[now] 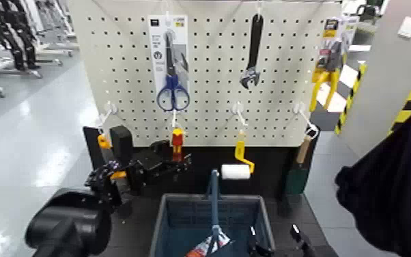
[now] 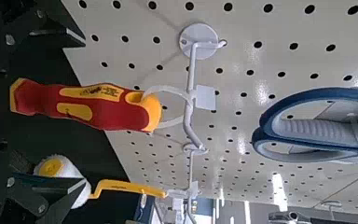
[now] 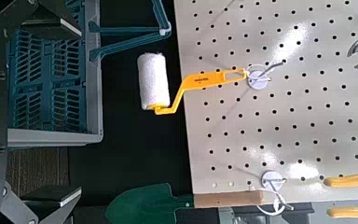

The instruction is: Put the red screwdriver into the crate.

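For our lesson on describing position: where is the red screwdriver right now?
In the head view, the red screwdriver hangs from a hook on the pegboard, below the blue-handled scissors and left of the yellow-handled paint roller.

No txt legible. Dark print on yellow band of driver (image 2: 90, 105), too small to read; same w/ print on roller (image 3: 210, 79) handle. Scissors card (image 1: 159, 55) & pliers card (image 1: 330, 29): tiny print, can't read. Pkt (image 1: 209, 246) in crate (image 1: 265, 225): markings unreadable.
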{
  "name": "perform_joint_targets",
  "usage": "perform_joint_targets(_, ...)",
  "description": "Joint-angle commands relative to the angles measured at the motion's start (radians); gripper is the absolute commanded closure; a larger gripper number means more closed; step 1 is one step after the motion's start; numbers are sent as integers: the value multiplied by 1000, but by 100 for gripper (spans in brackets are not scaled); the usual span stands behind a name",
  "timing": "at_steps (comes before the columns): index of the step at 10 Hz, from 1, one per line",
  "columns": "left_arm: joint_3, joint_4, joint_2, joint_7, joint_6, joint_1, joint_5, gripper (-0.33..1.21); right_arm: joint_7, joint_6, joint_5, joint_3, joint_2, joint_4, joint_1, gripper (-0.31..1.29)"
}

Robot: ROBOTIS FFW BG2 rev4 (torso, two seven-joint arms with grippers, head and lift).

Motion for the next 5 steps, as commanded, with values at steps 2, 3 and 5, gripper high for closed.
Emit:
perform_joint_targets(2, -5, 2, 0, 1, 21, -12, -24, 106, 0, -1, -2, -1, 0, 2, 0, 13)
perform_joint_targets(3, -2, -1, 0, 3, 21, -10, -24, 112, -1, -1, -2, -1, 0, 2, 0, 13)
perform_joint_targets(5, 7, -4, 0, 11, 13, 0, -22, 115, 0, 0, -2, -1, 0, 2, 0, 13)
